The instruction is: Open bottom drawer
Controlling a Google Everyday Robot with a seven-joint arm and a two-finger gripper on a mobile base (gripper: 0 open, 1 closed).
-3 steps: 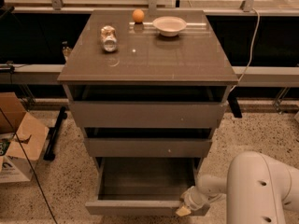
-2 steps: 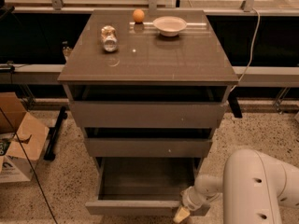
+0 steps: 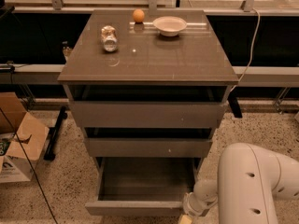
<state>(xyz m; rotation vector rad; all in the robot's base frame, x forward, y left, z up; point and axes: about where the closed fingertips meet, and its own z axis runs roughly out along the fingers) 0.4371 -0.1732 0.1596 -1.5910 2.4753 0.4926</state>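
Observation:
The bottom drawer [image 3: 140, 207] is the lowest of three in the grey-brown cabinet. It stands pulled out, and its shallow grey tray [image 3: 147, 178] shows empty. My gripper [image 3: 187, 214] is at the drawer front's right end, at the bottom edge of the view, below my white arm [image 3: 252, 181]. Most of the gripper is cut off by the frame edge. The middle drawer front [image 3: 148, 147] and the top drawer front [image 3: 147, 114] sit above it.
On the cabinet top [image 3: 149, 55] lie a crushed can [image 3: 109, 37], an orange [image 3: 138, 15] and a white bowl [image 3: 169, 24]. An open cardboard box [image 3: 16, 139] stands on the floor at left. A black bar [image 3: 55, 132] lies beside the cabinet.

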